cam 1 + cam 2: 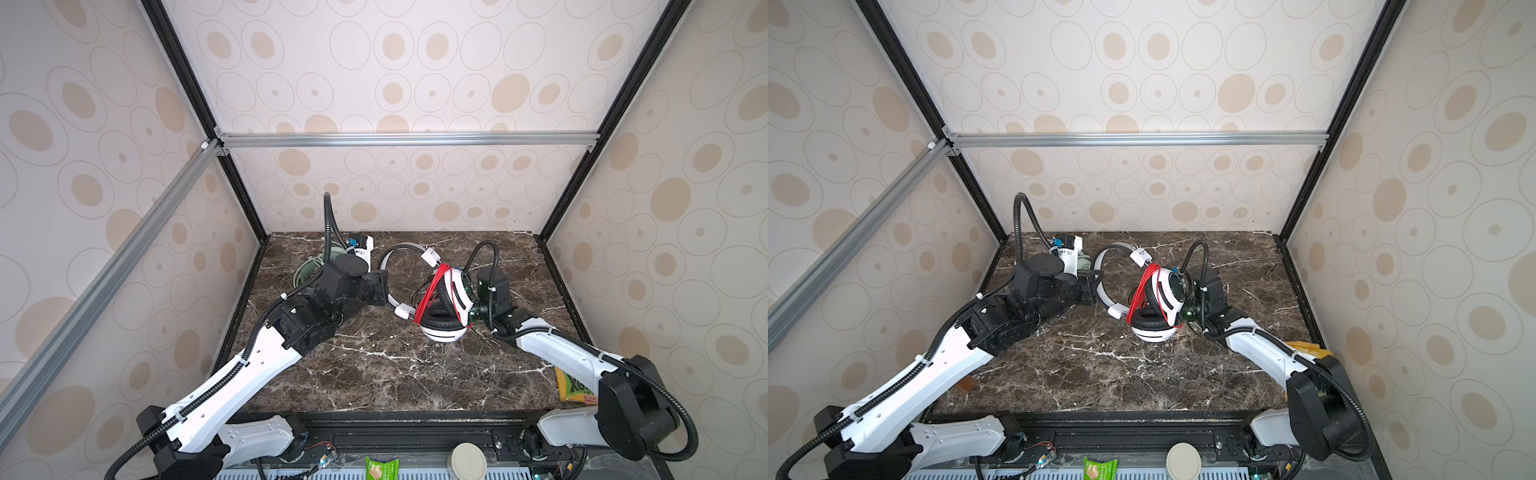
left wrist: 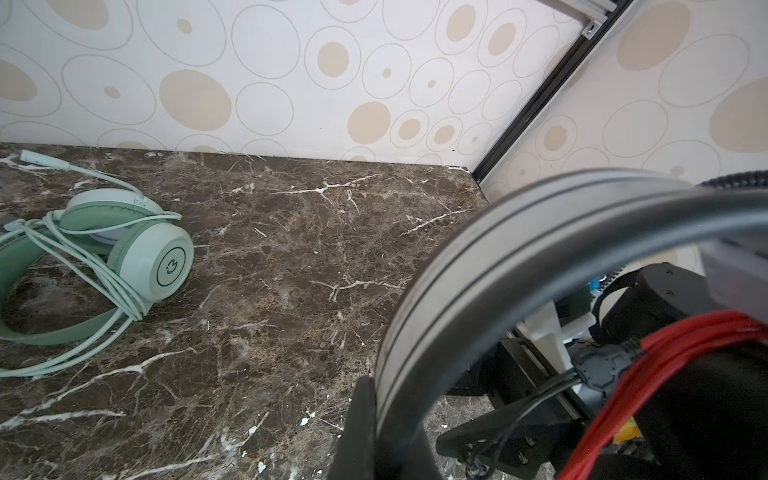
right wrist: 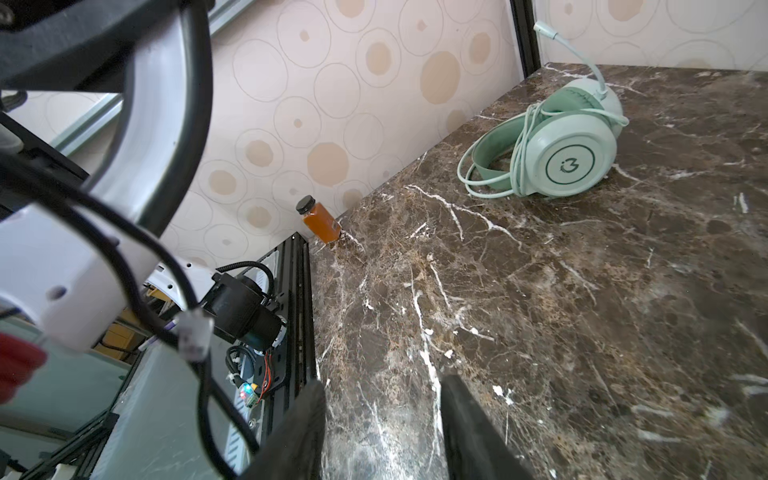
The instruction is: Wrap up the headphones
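Observation:
The white headphones [image 1: 440, 328] with black earpads hang in the air over mid-table in both top views, earcups stacked, the thin red cable [image 1: 432, 291] wound round them in several loops. Their headband [image 2: 478, 257] arcs left into my left gripper [image 1: 380, 291], which is shut on it. My right gripper [image 3: 382, 390] hovers just right of the upper earcup [image 1: 1169, 291]; it is open, and only marble shows between its fingers. The mint-green headphones [image 3: 573, 162] lie at the back left with their pale cable looped round them, mostly hidden behind the left arm in the top views.
An orange-filled bottle [image 3: 318, 220] leans at the table's left edge. A yellow snack bag [image 1: 575, 388] lies at the front right under the right arm. A green packet [image 1: 381, 469] and a round lid [image 1: 467, 461] sit below the front rail. Patterned walls enclose three sides.

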Motion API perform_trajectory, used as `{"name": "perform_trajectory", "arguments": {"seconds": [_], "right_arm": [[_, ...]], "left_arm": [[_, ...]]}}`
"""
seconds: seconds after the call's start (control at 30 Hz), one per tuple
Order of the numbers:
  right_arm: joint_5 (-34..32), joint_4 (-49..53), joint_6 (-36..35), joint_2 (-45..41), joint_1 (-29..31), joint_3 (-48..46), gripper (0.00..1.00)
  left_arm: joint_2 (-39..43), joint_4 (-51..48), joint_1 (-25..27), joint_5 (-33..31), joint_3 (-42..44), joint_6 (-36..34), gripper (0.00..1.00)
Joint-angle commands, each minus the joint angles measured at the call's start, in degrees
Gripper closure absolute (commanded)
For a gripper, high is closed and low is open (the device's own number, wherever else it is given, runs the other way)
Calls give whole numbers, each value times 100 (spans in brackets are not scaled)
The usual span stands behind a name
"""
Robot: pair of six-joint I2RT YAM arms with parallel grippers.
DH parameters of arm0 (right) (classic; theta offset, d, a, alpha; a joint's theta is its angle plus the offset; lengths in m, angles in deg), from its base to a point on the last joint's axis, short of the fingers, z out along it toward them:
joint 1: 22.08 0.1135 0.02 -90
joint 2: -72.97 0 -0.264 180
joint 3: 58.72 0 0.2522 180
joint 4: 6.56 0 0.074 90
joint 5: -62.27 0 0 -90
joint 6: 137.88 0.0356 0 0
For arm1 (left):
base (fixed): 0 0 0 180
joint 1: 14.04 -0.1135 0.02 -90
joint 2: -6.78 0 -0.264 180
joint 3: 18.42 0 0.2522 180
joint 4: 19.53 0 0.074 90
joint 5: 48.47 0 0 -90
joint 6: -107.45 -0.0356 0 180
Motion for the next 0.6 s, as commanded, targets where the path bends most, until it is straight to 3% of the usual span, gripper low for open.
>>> {"name": "perform_trajectory", "arguments": {"seconds": [0.0,0.3,0.57], "right_arm": [[315,-484,235,53,30,-104,54],[177,-671,392,-65,0,-377,56],[-56,-493,310,-420,-399,-694,48]], "left_arm": [[13,268,14,-95,-561,205,100],[-21,130,-44,-199,-874,145,100],[36,32,-67,-202,-948,141,100]]}}
